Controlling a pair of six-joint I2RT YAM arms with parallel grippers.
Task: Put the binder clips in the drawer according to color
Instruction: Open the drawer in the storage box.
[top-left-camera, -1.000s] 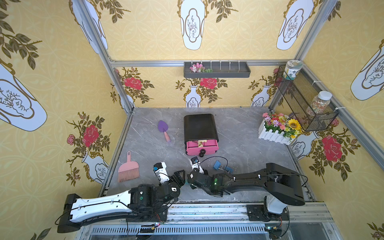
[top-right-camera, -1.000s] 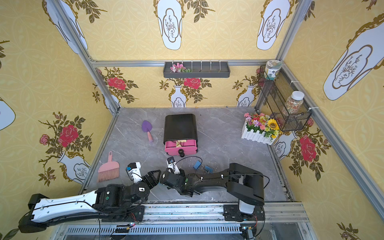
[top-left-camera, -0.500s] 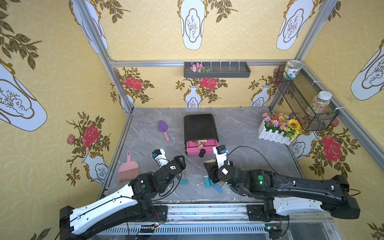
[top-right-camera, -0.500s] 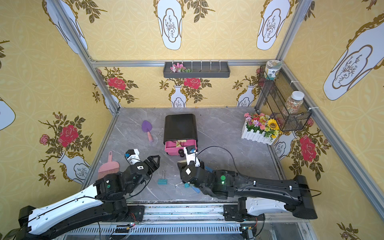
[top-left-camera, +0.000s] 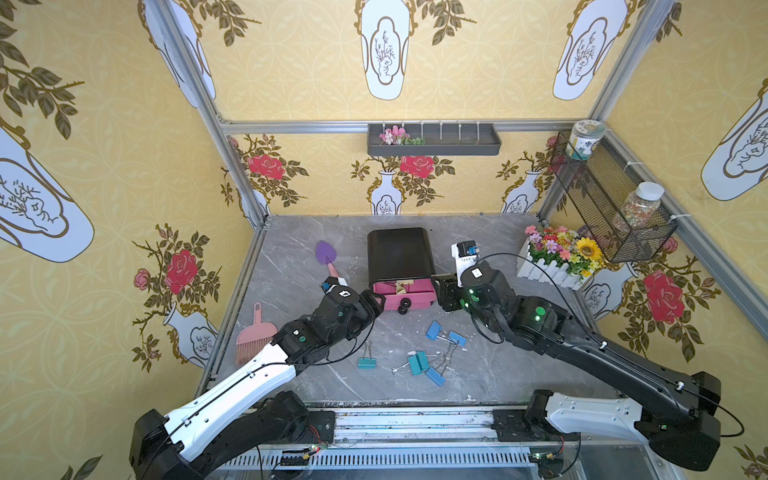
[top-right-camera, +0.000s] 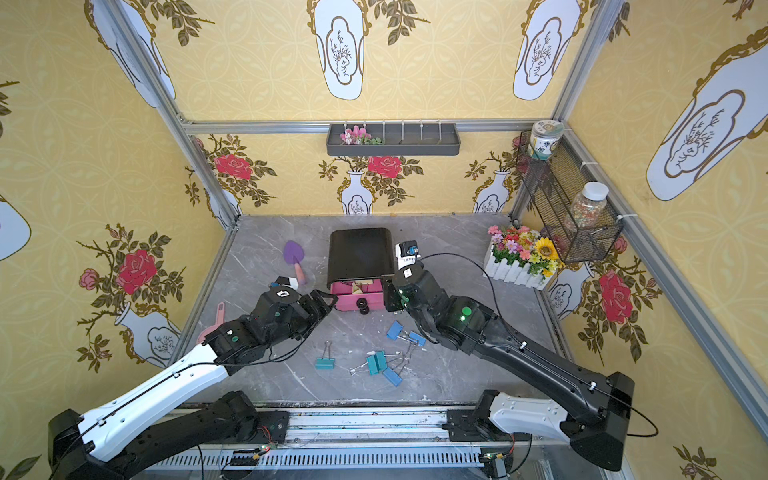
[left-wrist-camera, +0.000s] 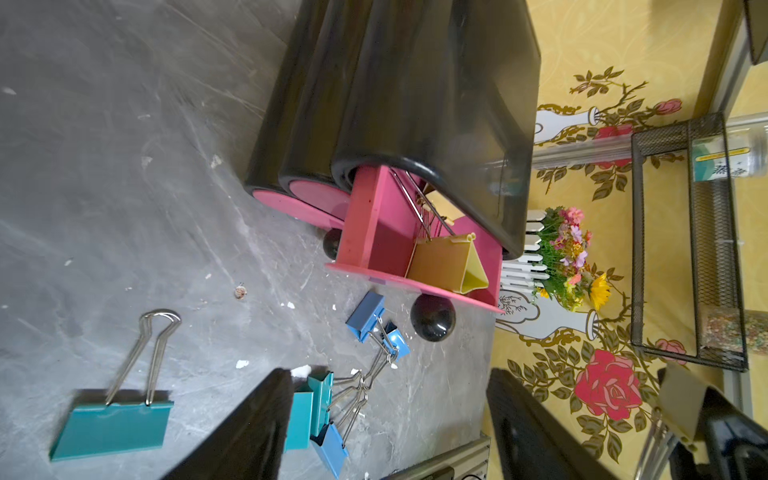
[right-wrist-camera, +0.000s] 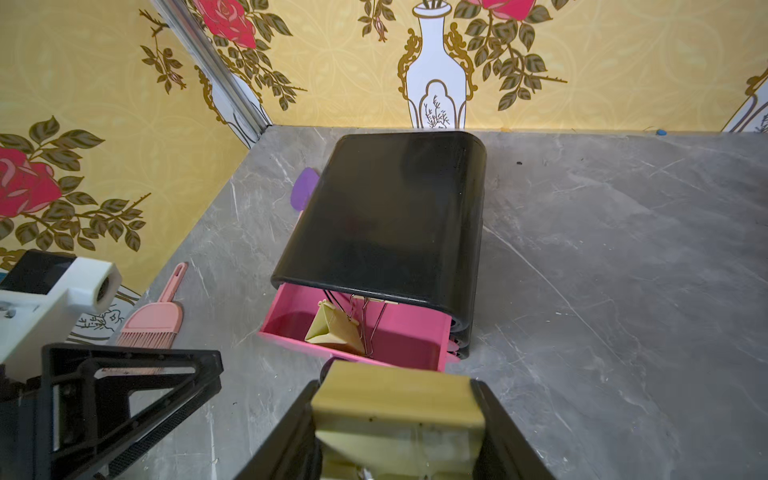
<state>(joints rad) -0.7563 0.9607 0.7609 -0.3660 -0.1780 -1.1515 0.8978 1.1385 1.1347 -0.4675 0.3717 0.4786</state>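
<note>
Yellow binder clip (right-wrist-camera: 397, 409) sits pinched between the jaws of the right gripper (top-left-camera: 445, 293), which hangs just beside the right end of the open top drawer (right-wrist-camera: 415, 338). A second yellow clip (left-wrist-camera: 444, 262) lies inside that pink drawer, its wire handles pointing back under the black cabinet (top-left-camera: 399, 253). The cabinet stands at mid-width of the grey tabletop (top-left-camera: 291, 266), nearer its back edge. The left gripper (top-left-camera: 375, 300) is at the drawer's left end, jaws wide apart with nothing between them. Toward the front edge lie the loose clips: a lone teal clip (top-left-camera: 367, 362), a teal pair (top-left-camera: 417, 362) touching each other, and three blue clips (top-left-camera: 433, 330) around the pair. A pink brush (top-left-camera: 253, 338) lies by the left edge. A white flower box (top-left-camera: 548, 272) stands by the right edge.
</note>
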